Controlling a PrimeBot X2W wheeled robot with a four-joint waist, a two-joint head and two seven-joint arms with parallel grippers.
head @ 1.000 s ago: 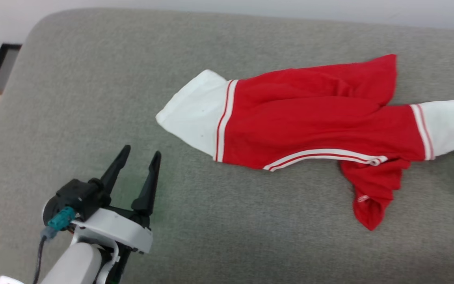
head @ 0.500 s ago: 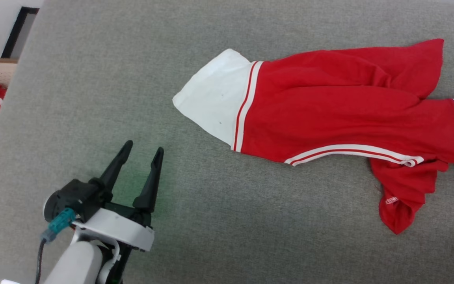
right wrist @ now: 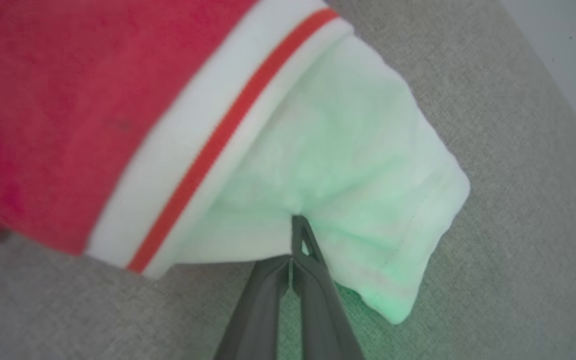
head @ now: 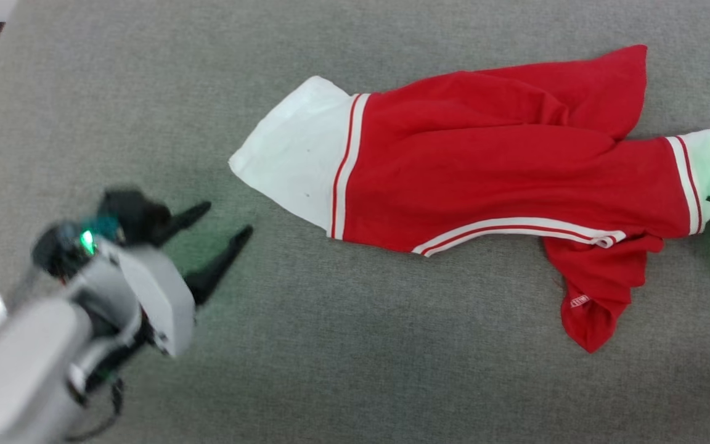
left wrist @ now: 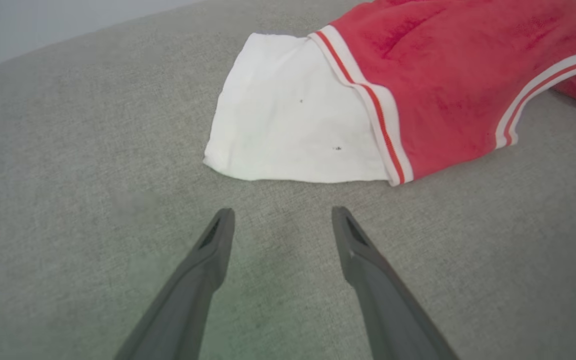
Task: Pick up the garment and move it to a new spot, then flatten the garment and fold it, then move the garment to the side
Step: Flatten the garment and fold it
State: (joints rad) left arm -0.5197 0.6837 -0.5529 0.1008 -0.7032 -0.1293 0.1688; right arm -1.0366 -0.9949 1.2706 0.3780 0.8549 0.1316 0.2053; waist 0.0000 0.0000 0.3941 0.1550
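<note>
We see the garment (head: pixel 484 179) lying across the grey cushion (head: pixel 355 370). Since a second ago our right gripper (right wrist: pixel 295 225) has clenched onto its white cuff at the 3 o'clock end. Our left gripper (head: pixel 227 219), fingers spread, has swung round; the other cuff lies at its 2 o'clock, apart.

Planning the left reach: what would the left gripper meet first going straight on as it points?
Probably the white cuff of the garment, just ahead of the left gripper; if it points downward, the grey cushion could come first.
</note>
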